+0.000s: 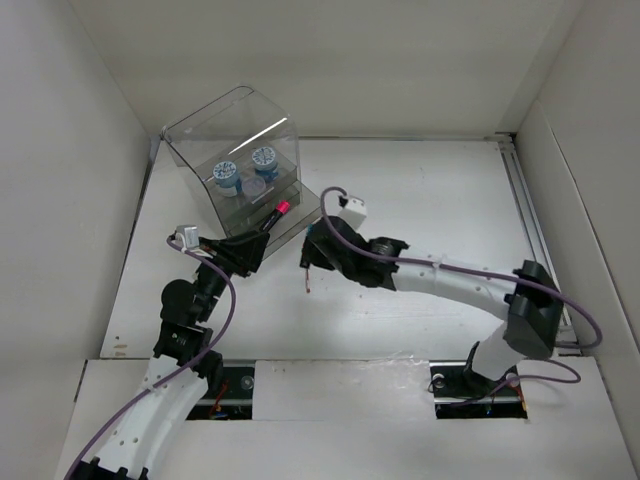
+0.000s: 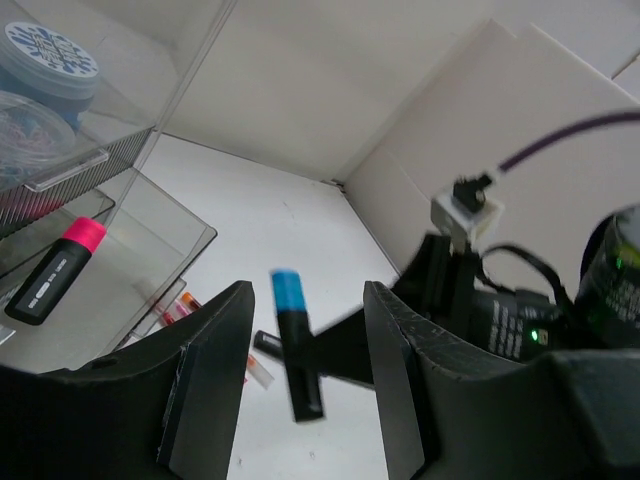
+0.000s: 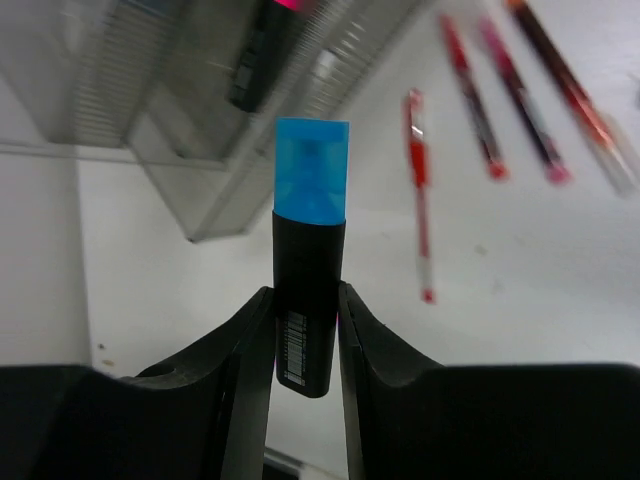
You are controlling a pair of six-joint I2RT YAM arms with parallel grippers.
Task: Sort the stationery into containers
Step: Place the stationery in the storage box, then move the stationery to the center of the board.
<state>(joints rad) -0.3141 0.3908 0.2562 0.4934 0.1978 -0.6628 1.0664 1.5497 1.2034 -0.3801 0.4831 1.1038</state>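
Note:
My right gripper (image 3: pixel 305 300) is shut on the black body of the blue-capped marker (image 3: pixel 311 250), held upright above the table; in the top view this gripper (image 1: pixel 314 254) is just right of the clear acrylic box (image 1: pixel 235 130). My left gripper (image 2: pixel 307 295) is open and empty, in front of the box's open drawers (image 2: pixel 150 235); the blue-capped marker (image 2: pixel 295 340) shows beyond its jaws. A pink-capped marker (image 2: pixel 55 272) lies in a drawer. Two blue-lidded tubs (image 1: pixel 226 176) sit inside the box. Several red pens (image 3: pixel 420 190) lie on the table. The purple-capped marker is not identifiable.
White walls enclose the table; the box stands in the far left corner. One red pen (image 1: pixel 308 280) lies just below my right gripper. More pens (image 2: pixel 180 305) lie beside the drawer front. The two arms are close together in front of the box.

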